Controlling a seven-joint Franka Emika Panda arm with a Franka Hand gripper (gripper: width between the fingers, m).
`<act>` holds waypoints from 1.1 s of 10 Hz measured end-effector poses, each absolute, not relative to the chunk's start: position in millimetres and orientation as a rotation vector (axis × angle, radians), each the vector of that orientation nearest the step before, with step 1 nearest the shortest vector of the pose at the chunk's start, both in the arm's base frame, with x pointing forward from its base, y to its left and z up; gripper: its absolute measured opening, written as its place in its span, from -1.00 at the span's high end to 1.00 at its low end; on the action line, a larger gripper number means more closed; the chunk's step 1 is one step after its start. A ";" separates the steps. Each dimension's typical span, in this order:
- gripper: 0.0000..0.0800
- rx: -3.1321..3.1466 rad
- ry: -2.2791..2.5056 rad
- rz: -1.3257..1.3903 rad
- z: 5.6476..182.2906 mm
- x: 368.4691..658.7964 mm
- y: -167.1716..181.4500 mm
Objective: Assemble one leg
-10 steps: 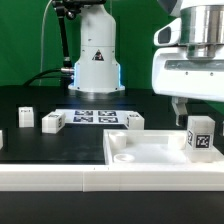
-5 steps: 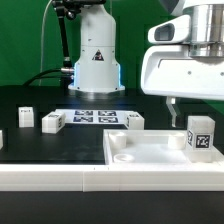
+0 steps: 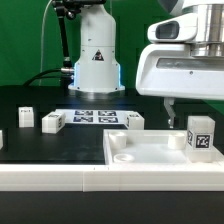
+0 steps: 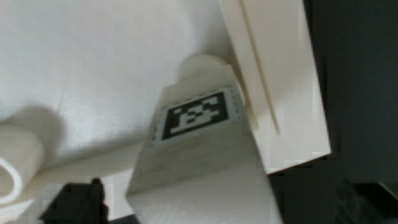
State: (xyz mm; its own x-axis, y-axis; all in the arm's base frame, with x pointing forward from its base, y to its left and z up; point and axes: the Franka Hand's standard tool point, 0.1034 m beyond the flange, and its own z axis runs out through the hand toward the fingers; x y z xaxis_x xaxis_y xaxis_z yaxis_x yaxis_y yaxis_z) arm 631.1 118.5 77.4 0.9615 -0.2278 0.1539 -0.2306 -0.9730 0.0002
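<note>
Fingers (image 3: pixel 176 113) hang released, spread apart above the leg (image 3: pixel 200 133), which stands upright on the tabletop piece (image 3: pixel 150 148).

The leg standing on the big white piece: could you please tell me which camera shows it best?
The wrist view: the leg fills the picture, its tag facing the camera, beside the raised rim. The exterior view shows the leg small but whole, upright on the large white piece, with the gripper above it.
</note>
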 end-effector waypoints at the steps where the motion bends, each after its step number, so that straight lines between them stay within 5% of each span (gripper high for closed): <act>1: -0.62 3.094 -0.313 0.239 77.4 631.1 118.4; 4: -0.56 3.094 -0.318 0.239 77.4 631.1 118.1; 6: 0.28 3.094 -0.318 0.240 77.5 631.2 118.1; 11: 0.27 3.060 -0.693 0.238 76.9 630.6 115.2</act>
State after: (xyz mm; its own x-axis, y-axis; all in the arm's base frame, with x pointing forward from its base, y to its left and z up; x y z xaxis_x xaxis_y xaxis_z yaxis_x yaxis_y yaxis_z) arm 630.6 115.2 76.9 0.8915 -0.4288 0.1460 -0.4281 -0.9029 -0.0379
